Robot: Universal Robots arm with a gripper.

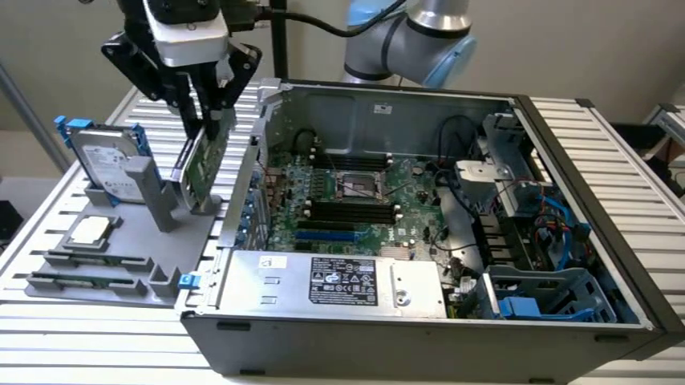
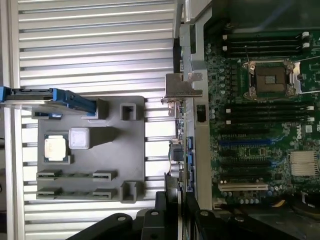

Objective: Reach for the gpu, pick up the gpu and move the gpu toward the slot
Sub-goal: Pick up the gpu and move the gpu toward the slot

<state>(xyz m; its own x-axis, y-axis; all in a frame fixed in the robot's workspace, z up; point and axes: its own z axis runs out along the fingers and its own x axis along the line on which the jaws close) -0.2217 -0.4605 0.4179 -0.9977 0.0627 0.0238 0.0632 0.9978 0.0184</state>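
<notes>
The gpu [image 1: 199,170] hangs upright in my gripper, a thin green card with a silver bracket, at the right end of the grey holder tray [image 1: 160,249] beside the open computer case. My gripper [image 1: 207,127] comes down from above, and its black fingers are shut on the card's top edge. In the wrist view the gpu [image 2: 183,86] runs edge-on, dark, with its silver bracket at the far end, and my gripper [image 2: 175,202] clamps it. The card's lower edge is in the air, clear of the tray's empty supports. The motherboard's expansion slots [image 1: 326,237] lie inside the case.
A silver hard drive in a blue frame [image 1: 107,160] stands at the tray's back. A small square chip [image 1: 91,230] and two memory sticks [image 1: 86,263] lie on the tray. The case's metal side wall [image 1: 252,172] rises right next to the card.
</notes>
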